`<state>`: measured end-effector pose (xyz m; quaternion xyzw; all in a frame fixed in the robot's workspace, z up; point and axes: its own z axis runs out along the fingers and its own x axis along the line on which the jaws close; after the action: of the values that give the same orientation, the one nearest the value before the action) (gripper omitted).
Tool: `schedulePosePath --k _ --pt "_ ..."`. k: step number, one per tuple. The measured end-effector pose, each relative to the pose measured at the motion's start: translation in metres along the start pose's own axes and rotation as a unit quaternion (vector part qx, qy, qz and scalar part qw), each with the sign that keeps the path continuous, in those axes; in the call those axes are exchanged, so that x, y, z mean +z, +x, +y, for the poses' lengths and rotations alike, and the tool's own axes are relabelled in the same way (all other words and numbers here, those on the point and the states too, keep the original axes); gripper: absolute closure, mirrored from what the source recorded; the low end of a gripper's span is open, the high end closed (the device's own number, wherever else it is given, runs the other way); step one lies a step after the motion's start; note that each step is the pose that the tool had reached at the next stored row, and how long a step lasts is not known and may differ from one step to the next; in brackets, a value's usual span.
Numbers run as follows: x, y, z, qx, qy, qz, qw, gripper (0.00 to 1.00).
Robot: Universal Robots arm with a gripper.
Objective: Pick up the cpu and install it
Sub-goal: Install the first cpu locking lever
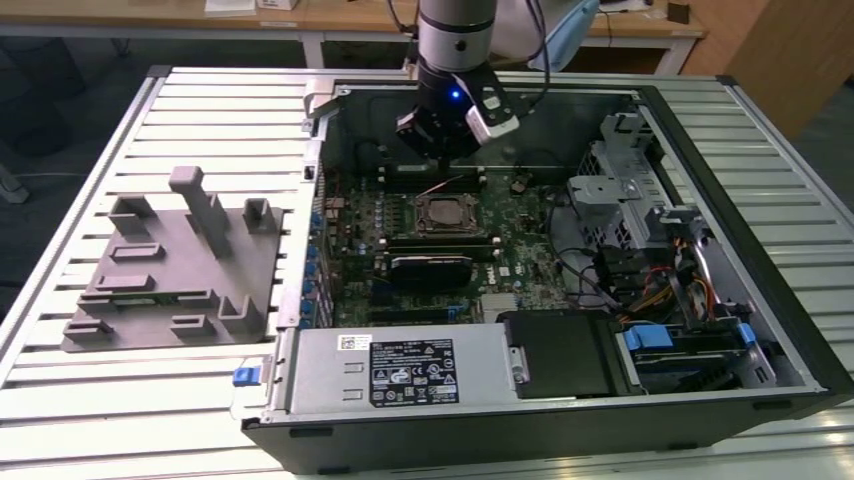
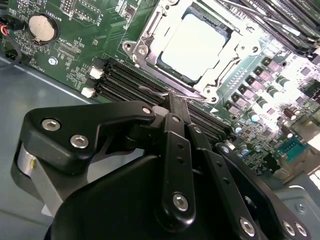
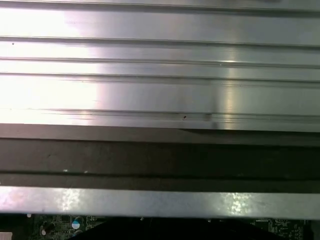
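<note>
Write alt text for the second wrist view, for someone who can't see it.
The cpu, silvery-white, sits in the metal-framed socket on the green motherboard. In the foreground the robot's black hand hangs above the dark memory slots beside the socket, its fingers together and holding nothing.

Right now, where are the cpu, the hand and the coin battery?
cpu (image 2: pixel 196 44), second wrist view, middle of its silvery top.
hand (image 2: pixel 176 102), second wrist view, fingertips.
coin battery (image 2: pixel 41 28), second wrist view, its face.

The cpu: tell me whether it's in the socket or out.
In: the cpu lies flat inside the socket frame, the end effector just beside it.
</note>
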<state>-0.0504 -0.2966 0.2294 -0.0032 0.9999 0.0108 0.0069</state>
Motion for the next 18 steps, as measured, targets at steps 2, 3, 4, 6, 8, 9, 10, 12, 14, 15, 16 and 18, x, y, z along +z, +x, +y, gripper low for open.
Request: schedulePosePath --k 2,3,4,6,8,9,10,12,14,15,16,18 --pt "0.0018 -0.0009 0.0003 0.0 0.0 0.0 1.0 0.89" --pt "0.0027 -0.0013 0.0004 0.0 0.0001 0.0 1.0 0.89" --pt "0.0036 -0.0018 0.0005 0.0 0.0001 0.0 1.0 0.89" --pt "0.0053 -0.0026 0.0007 0.0 0.0001 0.0 1.0 0.89" --pt "0.0068 -0.0039 0.0009 0.0 0.0001 0.0 1.0 0.89" --pt "0.0073 -0.0048 0.0011 0.0 0.0002 0.0001 1.0 0.89" --pt "0.0078 -0.0057 0.0013 0.0 0.0002 0.0001 1.0 0.89" --pt "0.0087 -0.0072 0.0016 0.0 0.0001 0.0 1.0 0.89" --pt "0.0098 -0.0087 0.0018 0.0 0.0001 0.0 1.0 0.89" --pt "0.0105 -0.0093 0.0019 0.0 0.0001 0.0 1.0 0.89" --pt "0.0112 -0.0098 0.002 0.0 0.0001 0.0 1.0 0.89" --pt "0.013 -0.0104 0.002 0.0 0.0001 0.0 1.0 0.89"
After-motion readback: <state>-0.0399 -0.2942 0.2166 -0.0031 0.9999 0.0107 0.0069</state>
